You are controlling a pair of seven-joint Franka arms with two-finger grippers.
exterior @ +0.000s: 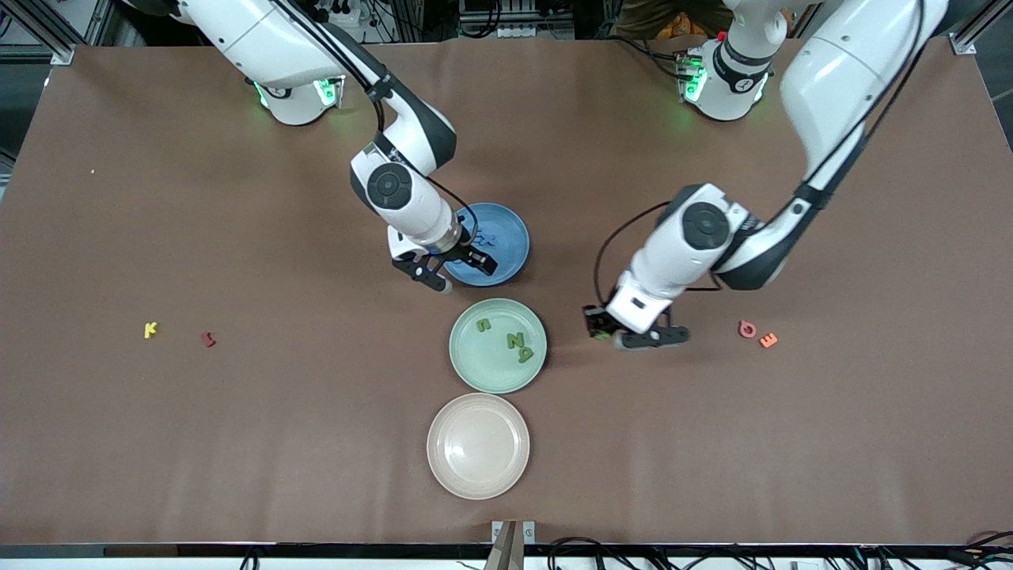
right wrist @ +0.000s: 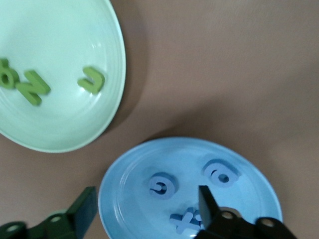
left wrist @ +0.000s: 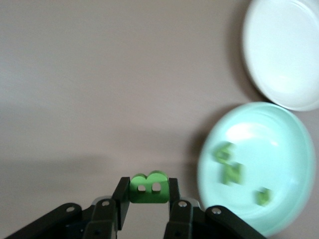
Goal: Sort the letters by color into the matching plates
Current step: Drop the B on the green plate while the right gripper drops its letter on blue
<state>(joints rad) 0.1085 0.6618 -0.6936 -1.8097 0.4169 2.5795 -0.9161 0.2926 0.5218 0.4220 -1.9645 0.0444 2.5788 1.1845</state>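
My left gripper [left wrist: 147, 199] is closed on a green letter B [left wrist: 148, 187] over the table, just beside the green plate [exterior: 467, 368]. I judge it must go over that plate and let go. My right gripper [right wrist: 144, 209] stands open over the blue plate [right wrist: 259, 179].

A bright green foam letter B [left wrist: 147, 188] sits between the left gripper's [left wrist: 147, 199] black fingers, a pale mint green round plate [left wrist: 289, 149] with darker green letters [left wrist: 233, 172] beside it, and blue letters [right wrist: 162, 185] on a blue round plate [right wrist: 129, 189] under the right gripper [right wrist: 147, 211].
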